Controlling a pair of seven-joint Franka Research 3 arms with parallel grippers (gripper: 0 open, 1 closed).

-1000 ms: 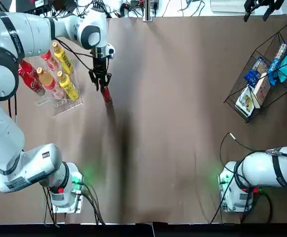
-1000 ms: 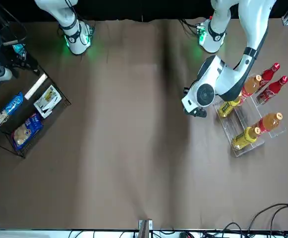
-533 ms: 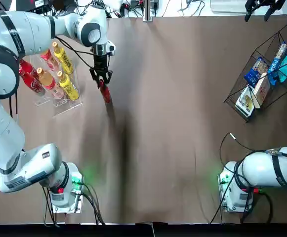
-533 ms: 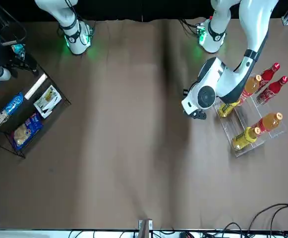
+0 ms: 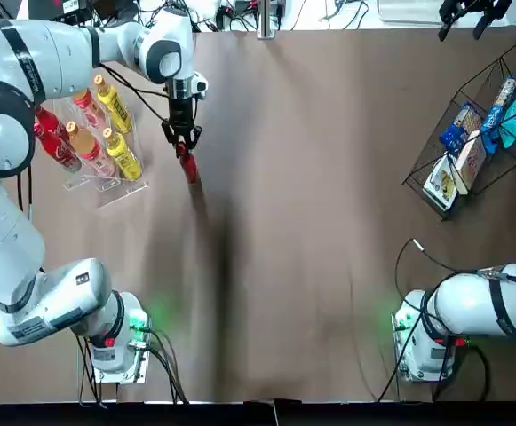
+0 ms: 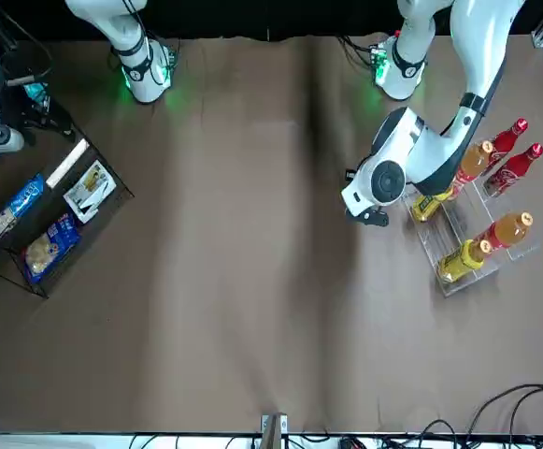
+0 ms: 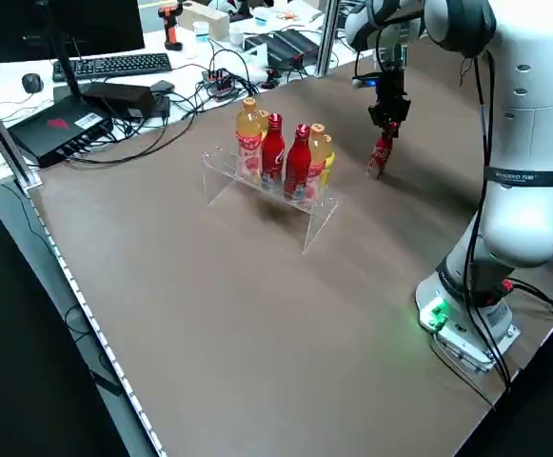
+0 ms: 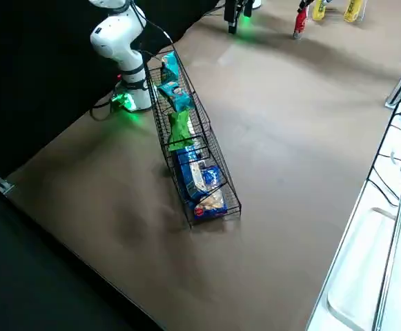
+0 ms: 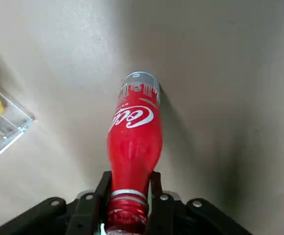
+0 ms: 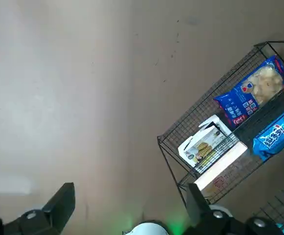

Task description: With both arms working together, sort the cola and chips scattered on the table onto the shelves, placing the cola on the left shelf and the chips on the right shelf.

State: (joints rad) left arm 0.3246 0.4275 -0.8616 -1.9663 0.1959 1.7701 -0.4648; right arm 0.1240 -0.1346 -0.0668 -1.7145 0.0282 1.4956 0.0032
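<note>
In the top view, the left gripper [image 5: 185, 142] is seen pinching the neck of a cola bottle [image 5: 189, 168], just beside the left shelf [image 5: 107, 182], which lies at nine o'clock from it. In the left side view, the slim glossy bottle is seen near upright above the table [image 7: 209, 286]. In the right wrist view, the right gripper [image 10: 129, 208] is spread empty, the right shelf [image 10: 200, 142] of black wire near it

behind the brown surface stands a white desk [image 7: 114, 90] with a black keyboard [image 7: 109, 66], a mouse [image 7: 32, 83], a dark monitor [image 7: 57, 17] and many tangled cables [image 7: 221, 81]. the lower left side is in darkness.
</note>
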